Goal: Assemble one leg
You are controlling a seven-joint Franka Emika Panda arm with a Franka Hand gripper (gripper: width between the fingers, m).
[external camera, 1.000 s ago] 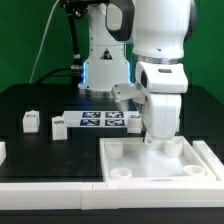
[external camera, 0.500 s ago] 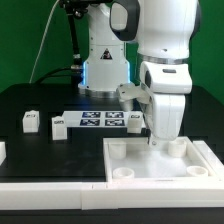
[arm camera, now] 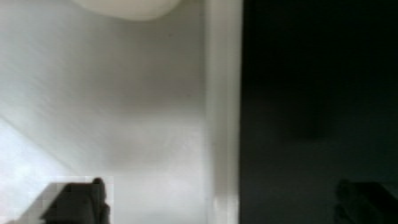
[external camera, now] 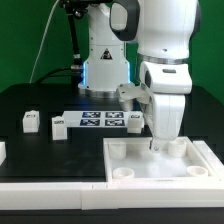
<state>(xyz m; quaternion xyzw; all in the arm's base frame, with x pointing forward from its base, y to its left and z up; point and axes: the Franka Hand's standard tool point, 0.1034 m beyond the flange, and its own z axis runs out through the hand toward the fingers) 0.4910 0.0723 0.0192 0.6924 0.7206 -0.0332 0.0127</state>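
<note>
exterior view
gripper (external camera: pixel 157 146): we see it hanging low over the tray (external camera: pixel 120 150), at the far rim near the corner on the exterior view's right. The wrist hides the jaws here, so we cannot tell their gap from this view.
leg (external camera: pixel 58 126): it stands on the table (external camera: pixel 40 100), beyond the tray's far rim toward the exterior view's left, well apart from the gripper.
second leg (external camera: pixel 31 121): it stands on the same side, farther from the tray.
marker board (external camera: pixel 100 120): it lies flat just beyond the tray's far rim.

wrist view
gripper (arm camera: pixel 221 203): we see two dark fingertips (arm camera: pixel 75 200) spread wide, with nothing clamped between them.
tray (arm camera: pixel 107 120): its white edge runs between the fingertips, and we make out a round socket (arm camera: pixel 128 8) in it.
table (arm camera: pixel 320 100): it is the dark area beside the tray's edge.
</note>
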